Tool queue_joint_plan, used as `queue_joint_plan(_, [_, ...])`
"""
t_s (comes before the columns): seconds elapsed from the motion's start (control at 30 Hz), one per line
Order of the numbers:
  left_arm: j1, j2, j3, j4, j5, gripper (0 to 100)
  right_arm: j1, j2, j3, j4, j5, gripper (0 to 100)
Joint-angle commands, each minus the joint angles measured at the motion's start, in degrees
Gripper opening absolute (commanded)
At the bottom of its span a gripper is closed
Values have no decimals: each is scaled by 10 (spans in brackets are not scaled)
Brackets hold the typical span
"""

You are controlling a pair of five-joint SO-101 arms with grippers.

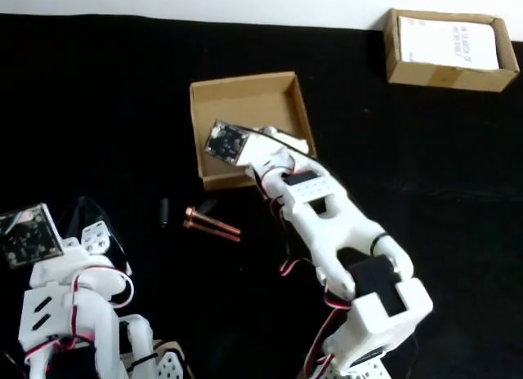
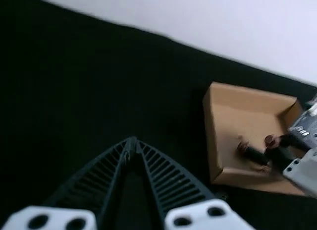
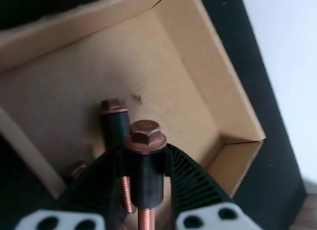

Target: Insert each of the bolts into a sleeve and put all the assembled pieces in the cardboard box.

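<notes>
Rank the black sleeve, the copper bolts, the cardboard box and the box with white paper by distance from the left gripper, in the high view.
From the left gripper:
1. black sleeve, lying on the table.
2. copper bolts, just past the sleeve.
3. cardboard box, mid-table.
4. box with white paper, far corner.

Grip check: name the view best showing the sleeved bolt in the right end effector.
Right wrist view: the sleeved bolt, copper head and black sleeve, sits close up, clamped in the right end effector over the cardboard box. Left wrist view shows it small and distant; in the high view the wrist hides it.
</notes>
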State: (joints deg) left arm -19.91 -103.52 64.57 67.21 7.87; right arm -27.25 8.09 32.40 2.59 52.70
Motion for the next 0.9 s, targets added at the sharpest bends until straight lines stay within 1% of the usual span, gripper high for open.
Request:
queue_joint_plan(0.0, [-7,-5,22,-1,4,8,-6,1,-38,-14,8,10])
queue_joint_plan(0.07, [-7,-5,36,-2,4,8,-6,3,-38,-14,8,38])
queue_joint_plan(0.17, [-7,-5,47,-2,4,8,-6,3,-37,-11,4,128])
queue_joint_plan(0.23, [-7,-5,49,-2,4,8,-6,1,-36,-11,4,170])
queue_joint_plan(0.4, [-7,-5,58,-2,4,8,-13,-11,-36,-11,2,176])
queue_joint_plan(0.43, [-7,-5,62,-2,4,8,-15,-23,-33,-10,-11,176])
queue_joint_plan(0.47, [-7,-5,67,-2,4,8,-18,-38,-32,-9,-41,176])
queue_joint_plan(0.53, [-7,-5,78,-2,4,8,-32,-70,-36,7,-142,176])
queue_joint_plan(0.63, [-7,-5,97,-2,4,8,-53,-124,-44,81,-321,176])
queue_joint_plan(0.67, [-7,-5,104,-2,4,8,-59,-145,-51,119,-384,176])
queue_joint_plan(0.8, [-7,-5,136,-2,4,8,-80,-199,-104,309,-679,176])
queue_joint_plan(0.87, [-7,-5,150,-2,4,8,-87,-196,-143,397,-798,176])
